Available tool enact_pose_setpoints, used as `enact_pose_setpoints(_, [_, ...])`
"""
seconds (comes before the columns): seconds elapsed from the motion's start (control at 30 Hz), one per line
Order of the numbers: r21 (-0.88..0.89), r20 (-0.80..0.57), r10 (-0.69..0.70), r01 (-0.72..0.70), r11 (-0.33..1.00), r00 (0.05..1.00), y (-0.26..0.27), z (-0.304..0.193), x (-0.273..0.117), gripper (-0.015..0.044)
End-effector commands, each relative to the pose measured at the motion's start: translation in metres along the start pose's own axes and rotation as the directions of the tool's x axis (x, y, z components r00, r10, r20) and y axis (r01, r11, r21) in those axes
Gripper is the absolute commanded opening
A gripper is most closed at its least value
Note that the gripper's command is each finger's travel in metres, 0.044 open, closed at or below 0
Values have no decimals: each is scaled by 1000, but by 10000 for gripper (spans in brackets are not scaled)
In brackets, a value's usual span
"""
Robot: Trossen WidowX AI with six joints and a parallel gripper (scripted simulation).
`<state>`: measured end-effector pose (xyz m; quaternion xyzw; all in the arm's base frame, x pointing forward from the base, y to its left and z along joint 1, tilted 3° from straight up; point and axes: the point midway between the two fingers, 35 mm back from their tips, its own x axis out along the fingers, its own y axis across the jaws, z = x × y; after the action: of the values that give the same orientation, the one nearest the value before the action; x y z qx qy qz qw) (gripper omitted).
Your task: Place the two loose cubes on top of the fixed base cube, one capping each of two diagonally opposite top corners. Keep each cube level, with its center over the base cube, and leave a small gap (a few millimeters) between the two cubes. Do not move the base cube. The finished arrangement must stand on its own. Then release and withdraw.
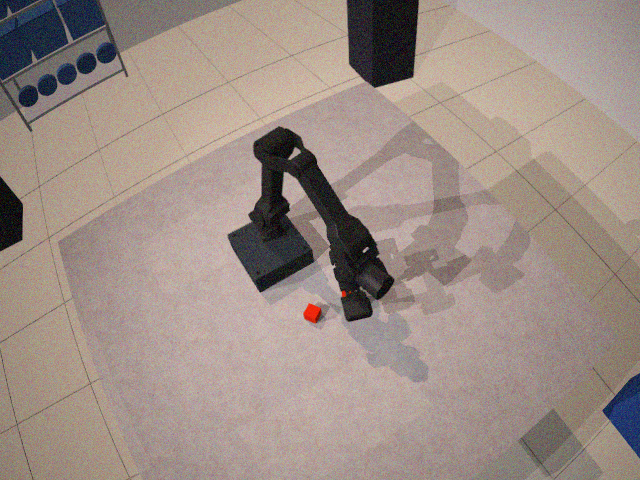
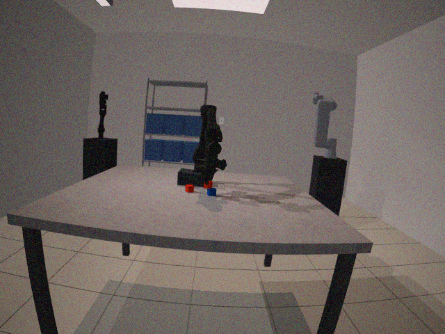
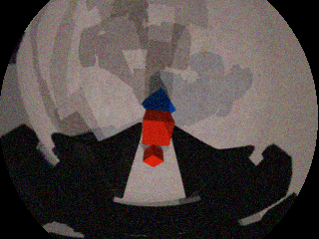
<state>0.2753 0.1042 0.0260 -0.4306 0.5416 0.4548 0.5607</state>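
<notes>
Surface (image 1: pixel 217 361) (image 2: pixel 179 219), pale, lower half of the exterior frame. Blue cube (image 2: pixel 212 192) (image 3: pixel 159 102), just below centre there; hidden from the top view. Red cube, loose (image 1: pixel 312 313) (image 2: pixel 189 188) (image 3: pixel 153 156), left of the blue one in the exterior frame, apart. Second red cube (image 1: pixel 344 293) (image 3: pixel 158 129), partly behind the blue; whether they touch, cannot tell. End effector (image 1: pixel 345 297) (image 2: pixel 208 182) (image 3: pixel 158 126), fingers moderately parted around the second red cube, clamped. Arm (image 1: pixel 323 191) (image 2: pixel 208 140), black, above. Shelf (image 2: pixel 177 83), upper left, at the wall.
</notes>
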Motion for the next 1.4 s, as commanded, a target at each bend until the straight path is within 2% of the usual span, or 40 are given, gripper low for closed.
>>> enact_pose_setpoints(0.0, [1, 5, 2, -2, 1000, 1000, 0, 1, 0, 205])
enact_pose_setpoints(0.63, [0, 0, 0, 0, 1000, 1000, 0, 0, -30, 205])
enact_pose_setpoints(0.7, [46, -1, 1, -1, 999, 1000, 0, -2, -29, 258])
enact_pose_setpoints(0.83, [286, -2, 1, 0, 958, 1000, -3, -13, -34, 265])
enact_pose_setpoints(1.07, [674, -3, 0, 2, 739, 1000, -6, -34, -43, 265])
enact_pose_setpoints(1.37, [968, -4, 0, 4, 252, 1000, -8, -59, -54, 265])
